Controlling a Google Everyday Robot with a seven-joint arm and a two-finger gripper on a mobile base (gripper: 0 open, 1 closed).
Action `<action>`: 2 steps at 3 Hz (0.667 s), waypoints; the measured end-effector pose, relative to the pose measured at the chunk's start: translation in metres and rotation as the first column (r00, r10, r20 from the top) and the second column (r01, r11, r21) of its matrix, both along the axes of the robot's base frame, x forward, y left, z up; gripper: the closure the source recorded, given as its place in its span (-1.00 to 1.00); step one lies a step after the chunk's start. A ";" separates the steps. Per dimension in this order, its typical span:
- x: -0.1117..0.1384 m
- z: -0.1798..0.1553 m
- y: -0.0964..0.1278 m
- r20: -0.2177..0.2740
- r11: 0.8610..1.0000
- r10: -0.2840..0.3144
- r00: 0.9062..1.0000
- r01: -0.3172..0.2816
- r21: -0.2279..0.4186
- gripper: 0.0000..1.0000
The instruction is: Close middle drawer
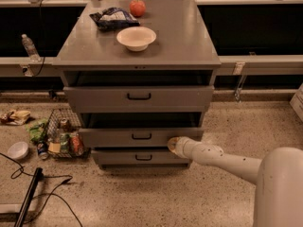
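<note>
The white arm reaches in from the lower right, and the gripper sits low against the right end of the grey metal middle drawer, right of its small black bar handle. Whether the gripper is clenched or released cannot be told from here; its tip looks to be touching the drawer front.

That middle drawer stands pulled out of the grey metal three-drawer bench, with a dark gap showing above its front. The taller top drawer juts out too, while the narrow lowest drawer sits further back.

Up on the bench top: a white round bowl, a crumpled dark snack bag and an orange-red round fruit. On the speckled floor to the left stands a wire basket of cans.
</note>
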State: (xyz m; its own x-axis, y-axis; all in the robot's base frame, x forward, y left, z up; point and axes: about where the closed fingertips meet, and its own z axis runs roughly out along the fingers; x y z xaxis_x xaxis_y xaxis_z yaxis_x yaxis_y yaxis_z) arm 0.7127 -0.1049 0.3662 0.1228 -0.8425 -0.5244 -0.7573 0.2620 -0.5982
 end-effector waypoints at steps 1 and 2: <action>0.017 -0.005 0.006 0.005 0.999 0.033 0.999 -0.033 0.015 1.00; -0.008 0.013 -0.002 -0.064 0.992 0.094 0.994 -0.088 0.087 1.00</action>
State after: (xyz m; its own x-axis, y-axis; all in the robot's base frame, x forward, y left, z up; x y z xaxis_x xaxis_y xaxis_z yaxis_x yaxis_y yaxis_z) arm 0.7045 -0.1071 0.3787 0.1587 -0.7819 -0.6029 -0.8181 0.2377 -0.5237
